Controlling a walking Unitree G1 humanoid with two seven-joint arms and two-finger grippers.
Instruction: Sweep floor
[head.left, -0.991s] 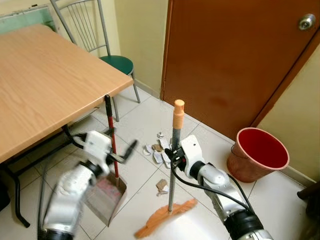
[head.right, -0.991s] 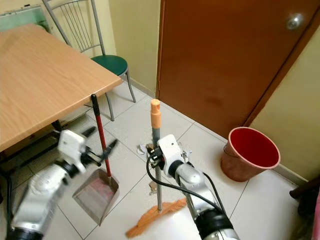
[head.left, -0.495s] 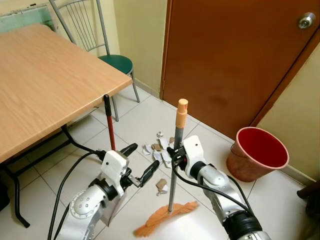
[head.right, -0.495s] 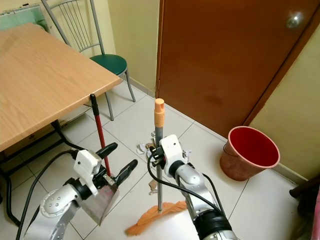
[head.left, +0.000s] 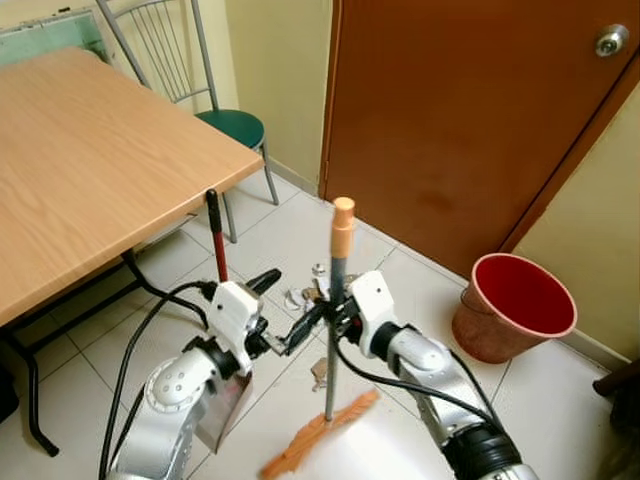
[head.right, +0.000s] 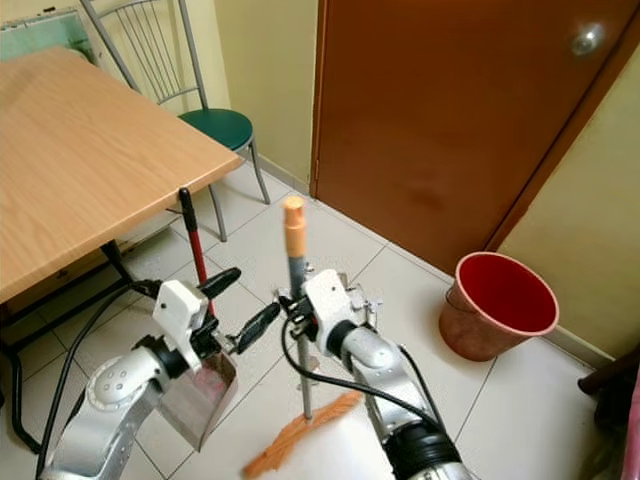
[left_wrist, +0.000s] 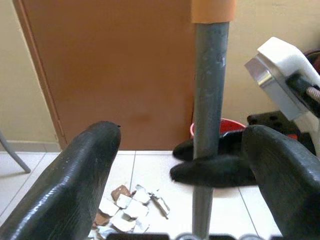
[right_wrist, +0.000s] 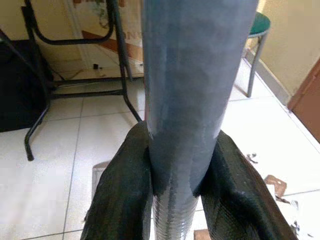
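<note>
A broom with a grey pole (head.left: 335, 300), orange cap and orange bristles (head.left: 312, 436) stands almost upright on the tiled floor. My right gripper (head.left: 338, 312) is shut on the pole at mid height; its fingers (right_wrist: 125, 185) clamp the pole (right_wrist: 195, 75). My left gripper (head.left: 285, 308) is open just left of the pole, which stands ahead between its fingers (left_wrist: 75, 185). A dustpan (head.left: 222, 408) with a red handle (head.left: 215, 235) stands behind my left arm, untouched by the fingers. Paper scraps (left_wrist: 125, 205) lie on the floor beyond the broom.
A wooden table (head.left: 80, 160) on black legs fills the left. A metal chair with a green seat (head.left: 235, 127) stands behind it. A brown door (head.left: 450, 110) is ahead, and a red bucket (head.left: 518, 300) sits on the floor at the right.
My left gripper has let go of the dustpan handle and swung right and up to the broom pole. The broom's top has tipped left and its bristles have slid left.
</note>
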